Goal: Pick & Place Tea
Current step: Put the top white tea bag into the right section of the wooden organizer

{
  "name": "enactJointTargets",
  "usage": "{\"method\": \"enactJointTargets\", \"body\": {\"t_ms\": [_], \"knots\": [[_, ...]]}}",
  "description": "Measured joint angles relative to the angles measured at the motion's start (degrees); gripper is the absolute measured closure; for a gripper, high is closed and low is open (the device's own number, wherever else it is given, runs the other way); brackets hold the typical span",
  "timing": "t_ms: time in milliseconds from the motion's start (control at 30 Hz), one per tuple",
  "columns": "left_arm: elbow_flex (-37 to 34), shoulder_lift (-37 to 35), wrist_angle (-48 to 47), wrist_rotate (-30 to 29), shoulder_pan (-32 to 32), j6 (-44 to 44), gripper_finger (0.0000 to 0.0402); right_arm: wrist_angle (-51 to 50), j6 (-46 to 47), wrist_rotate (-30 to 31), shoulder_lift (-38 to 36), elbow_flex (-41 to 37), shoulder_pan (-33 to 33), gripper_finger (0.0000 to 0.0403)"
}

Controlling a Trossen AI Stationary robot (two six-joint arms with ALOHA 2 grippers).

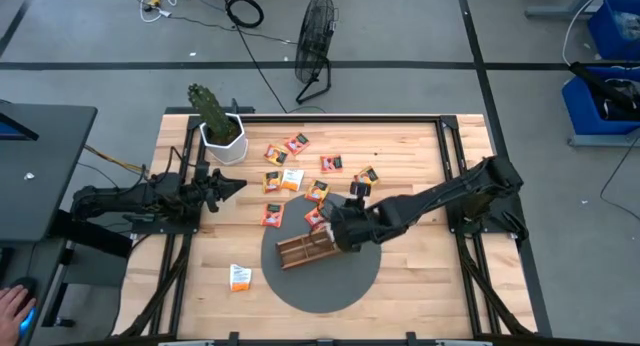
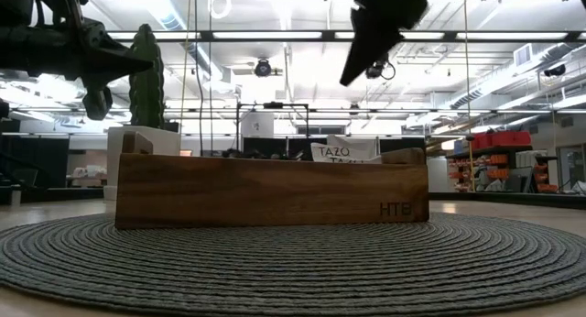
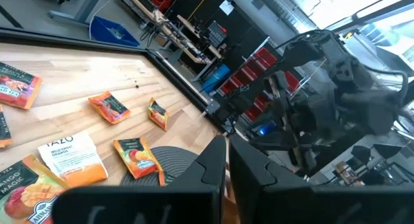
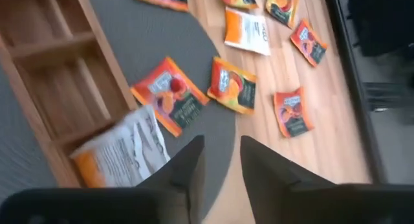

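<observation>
A brown wooden divided tray [image 1: 300, 251] stands on a round grey mat [image 1: 335, 284]. A white tea sachet [image 4: 126, 153] lies tilted at the tray's end compartment, and in the low view its top [image 2: 341, 151] sticks up behind the tray wall [image 2: 272, 189]. Next to it, an orange-red sachet [image 4: 171, 101] lies on the mat. Several more sachets lie scattered on the wood [image 1: 297, 143], and one white one [image 1: 240, 277] lies apart near the front. My right gripper [image 4: 221, 143] hovers open above the tray's end, holding nothing. My left gripper [image 1: 228, 186] waits shut at the table's left.
A cactus in a white pot [image 1: 218, 126] stands at the far left of the table. Black frame rails [image 1: 450, 156] run along both sides. A fan [image 1: 315, 46] stands on the floor beyond the far edge. A person's hand [image 1: 12, 306] shows at the near left, off the table.
</observation>
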Motion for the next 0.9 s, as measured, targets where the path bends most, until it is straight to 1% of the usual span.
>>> {"method": "enactJointTargets", "body": {"t_ms": [100, 200, 267, 300, 367, 467, 633, 733, 833, 900], "knots": [[0.0, 0.0, 0.1, 0.0, 0.0, 0.1, 0.0378, 3.6, -0.6, -4.2, -1.3, 0.0, -2.0, 0.0323], [0.0, 0.0, 0.1, 0.0, 0.0, 0.1, 0.0378, 7.8, -0.6, -8.3, -1.7, 0.0, -4.4, 0.0356], [0.0, 0.0, 0.1, 0.0, 0.0, 0.0, 0.0378, 10.0, 0.2, -12.8, -1.7, 0.0, -6.3, 0.0386], [0.0, 0.0, 0.1, 0.0, 0.0, 0.0, 0.0378, 11.4, 0.6, -15.1, -1.7, 0.0, -7.3, 0.0394], [0.0, 0.0, 0.2, 0.0, 0.0, -0.2, 0.0378, 14.3, 2.1, -18.6, -1.6, 0.0, -9.2, 0.0392], [0.0, 0.0, 0.5, 0.0, 0.0, -0.2, 0.0378, 17.9, 5.7, -22.3, -1.5, 0.0, -12.6, 0.0387], [0.0, 0.0, 0.5, 0.0, 0.0, 0.0, 0.0378, 25.3, 11.5, -33.0, -1.5, 0.0, -18.5, 0.0398], [0.0, 0.0, 0.5, 0.0, 0.0, 0.0, 0.0378, 28.0, 15.4, -35.0, -1.5, 0.0, -20.9, 0.0396], [0.0, 0.0, 0.5, 0.0, 0.0, 0.1, 0.0378, 30.6, 17.3, -37.1, -1.5, 0.0, -23.1, 0.0399], [0.0, 0.0, 0.5, 0.0, 0.0, 0.0, 0.0378, 31.9, 19.0, -37.4, -1.0, 0.1, -24.5, 0.04]]}}
